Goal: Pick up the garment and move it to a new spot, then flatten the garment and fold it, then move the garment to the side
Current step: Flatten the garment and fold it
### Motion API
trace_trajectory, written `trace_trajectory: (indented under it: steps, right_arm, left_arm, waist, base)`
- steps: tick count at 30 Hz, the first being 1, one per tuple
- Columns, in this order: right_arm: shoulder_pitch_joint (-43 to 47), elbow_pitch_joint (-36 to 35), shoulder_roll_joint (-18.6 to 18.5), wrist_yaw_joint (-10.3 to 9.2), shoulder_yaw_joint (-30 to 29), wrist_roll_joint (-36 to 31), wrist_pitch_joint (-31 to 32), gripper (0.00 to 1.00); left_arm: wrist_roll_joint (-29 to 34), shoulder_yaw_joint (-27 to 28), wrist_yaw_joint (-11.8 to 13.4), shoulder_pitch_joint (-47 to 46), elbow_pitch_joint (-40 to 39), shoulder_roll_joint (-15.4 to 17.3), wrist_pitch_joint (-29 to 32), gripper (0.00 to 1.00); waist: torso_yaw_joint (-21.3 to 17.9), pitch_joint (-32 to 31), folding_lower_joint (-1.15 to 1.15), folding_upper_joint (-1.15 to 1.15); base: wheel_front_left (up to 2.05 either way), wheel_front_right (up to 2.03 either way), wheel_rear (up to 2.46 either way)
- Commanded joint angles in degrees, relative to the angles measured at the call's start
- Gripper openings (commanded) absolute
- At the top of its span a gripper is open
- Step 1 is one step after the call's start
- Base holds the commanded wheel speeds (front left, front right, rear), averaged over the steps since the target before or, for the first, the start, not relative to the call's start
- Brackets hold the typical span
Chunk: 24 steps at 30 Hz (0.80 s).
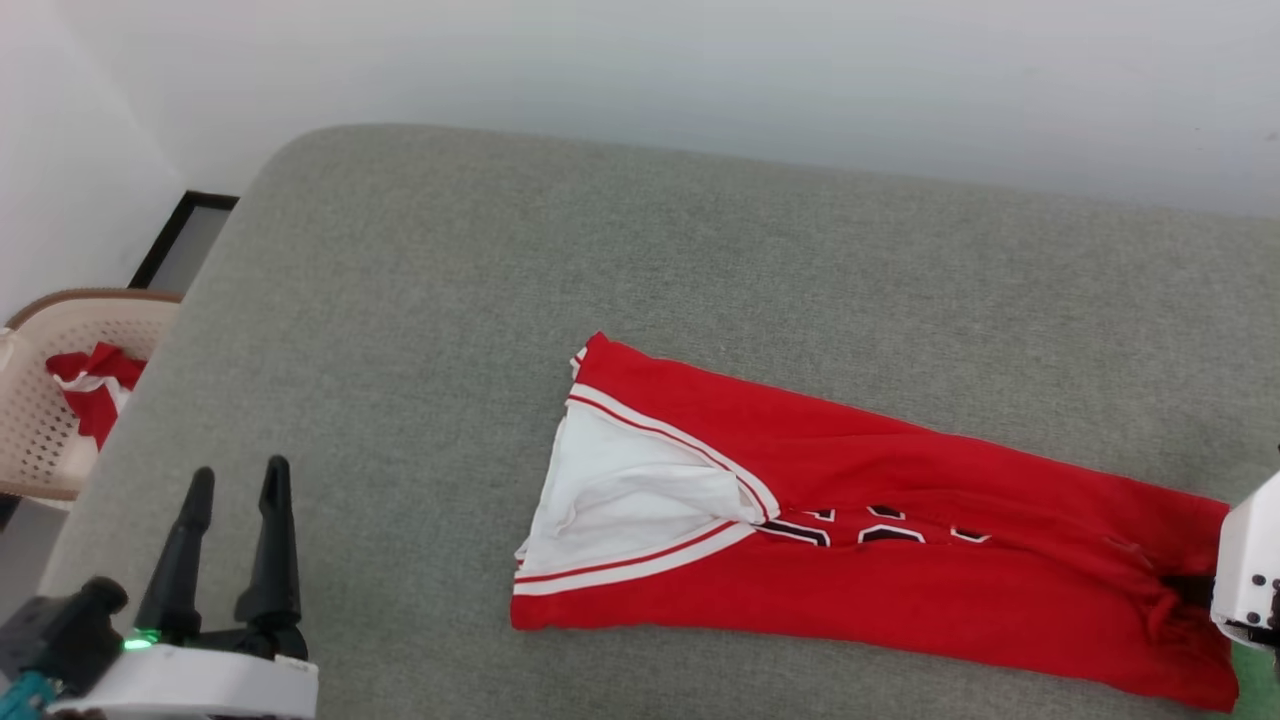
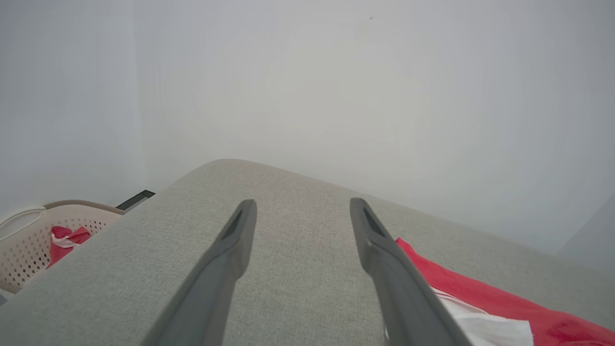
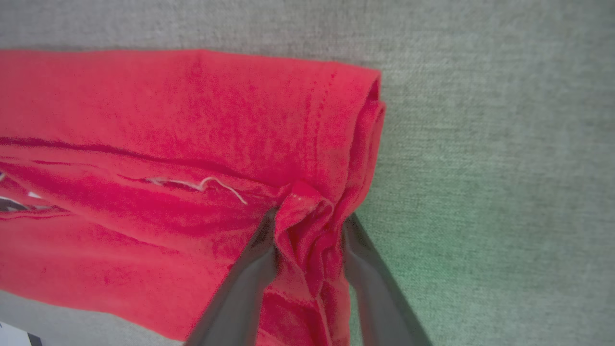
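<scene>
The garment (image 1: 880, 540), a bright red shirt with a white sleeve and striped trim, lies folded lengthwise as a long strip on the grey cushion (image 1: 600, 260), its white sleeve end toward the left. My right gripper (image 3: 307, 218) is closing on a bunched fold of the garment (image 3: 182, 144) at its hem end, with red cloth between both fingers; in the head view its white wrist (image 1: 1250, 570) sits at the right edge. My left gripper (image 1: 235, 480) stands open over bare cushion at the lower left, well left of the shirt. Between its spread fingers (image 2: 226, 259) lies nothing.
A beige woven basket (image 1: 40, 400) holding a red-white cloth bundle (image 1: 95, 385) stands on the floor past the cushion's left edge. White walls rise behind. Bare cushion stretches behind and to the left of the shirt. The cushion's front edge runs close below the shirt.
</scene>
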Motion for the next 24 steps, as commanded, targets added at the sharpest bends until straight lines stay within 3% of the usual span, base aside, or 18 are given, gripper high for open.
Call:
trace_trajectory:
  steps: [1, 7, 12, 18, 24]
  right_arm:
    - [0.4, 1.1, 0.7, 0.03, 0.7, 0.7, -0.2, 0.0]
    - [-0.8, 3.2, -0.9, 0.03, 2.6, 4.1, -1.6, 0.0]
    - [-1.2, 3.0, -4.6, -0.02, 3.6, 6.1, -3.1, 0.0]
    - [-1.8, 5.0, -9.9, -0.02, 3.6, 7.2, -5.8, 0.0]
    - [-2.2, 6.9, -13.3, -0.01, 2.0, 3.8, -6.9, 0.0]
  left_arm:
    - [0.4, 0.6, -0.5, 0.6, 0.1, -0.5, 0.1, 1.0]
    - [3.7, 4.3, -3.2, 1.4, 0.6, -4.4, 0.1, 1.0]
    - [5.3, 6.5, -4.3, 1.7, 0.1, -6.4, 0.1, 1.0]
    - [7.5, 8.0, -5.0, 2.5, -0.6, -7.4, 0.1, 1.0]
    - [7.9, 8.8, -5.4, 3.4, -0.4, -7.9, 0.1, 1.0]
  waist:
    - [0.2, 0.2, 0.0, 0.0]
    - [0.2, 0.3, 0.0, 0.0]
    - [-0.7, 0.3, 0.0, 0.0]
    - [-3.0, 0.0, 0.0, 0.0]
    - [-5.9, -0.9, 0.0, 0.0]
  base:
    - [0.0, 0.0, 0.0]
    - [0.0, 0.0, 0.0]
    - [0.0, 0.0, 0.0]
    - [0.0, 0.0, 0.0]
    - [0.0, 0.0, 0.0]
